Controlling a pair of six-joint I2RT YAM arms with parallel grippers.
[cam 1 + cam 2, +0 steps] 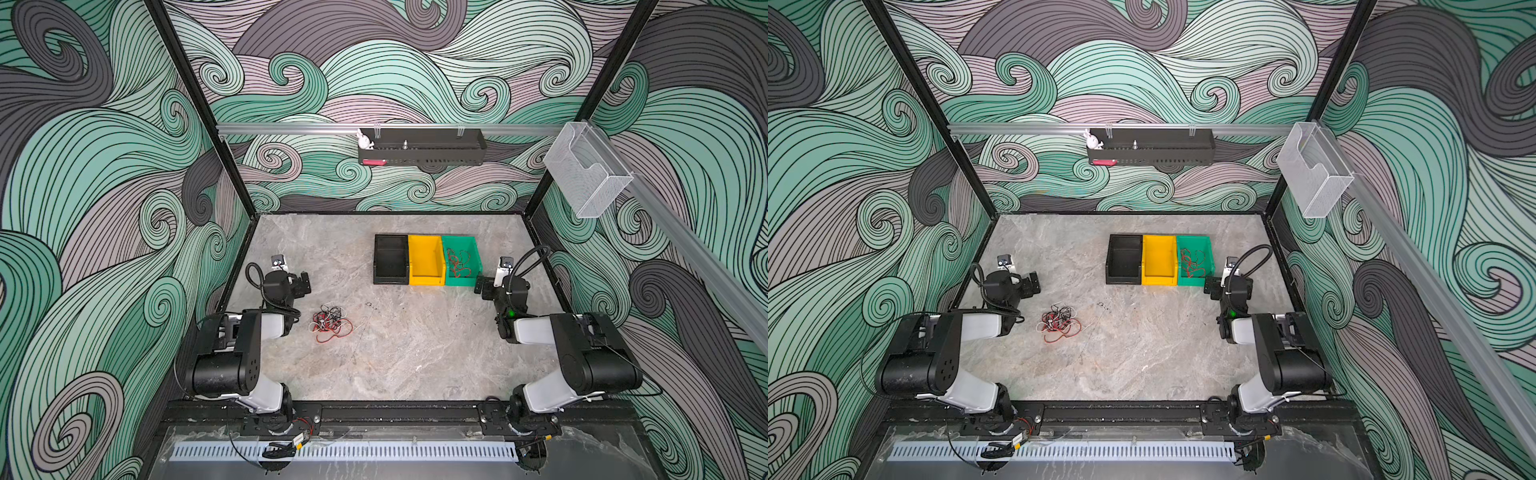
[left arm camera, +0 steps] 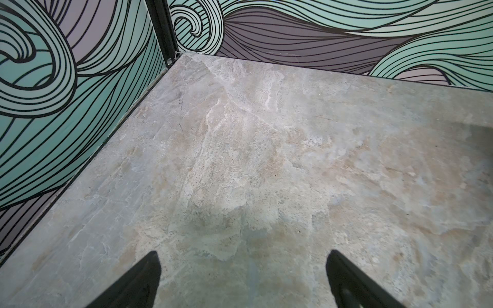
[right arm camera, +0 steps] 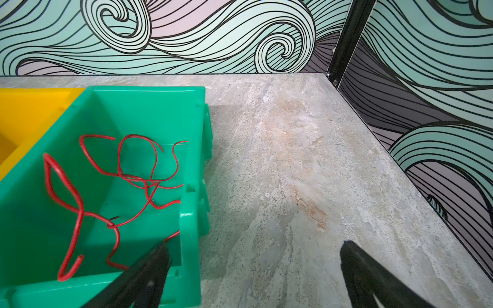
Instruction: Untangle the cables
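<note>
**Top views.** One table [image 1: 415, 357] carries three bins in a row at the far centre: one black bin [image 1: 390, 259], one yellow bin [image 1: 426, 257] and one green bin [image 1: 459, 240]. There are two groups of cables:
- One heap of tangled cables [image 1: 330, 324] [image 1: 1059, 324] in red, black and white lies on the table at near left.
- Loose red cables [image 1: 457, 264] lie inside the green bin. Their number cannot be told.

The left tool [image 1: 305, 284] sits just beyond the heap on its far-left side, apart from it. The right tool [image 1: 480, 286] sits at the green bin's near right corner.

**Left wrist view.** The left tool [image 2: 242, 258] stands wide and holds nothing. Only bare table lies between its fingers [image 2: 149, 272].

**Right wrist view.** The right tool [image 3: 253, 248] stands wide and holds nothing. One finger [image 3: 154, 264] overlaps the green bin's [image 3: 190, 226] corner; contact cannot be told. The red cables [image 3: 120, 184] lie inside the bin, beside that finger and outside the gap.
</note>
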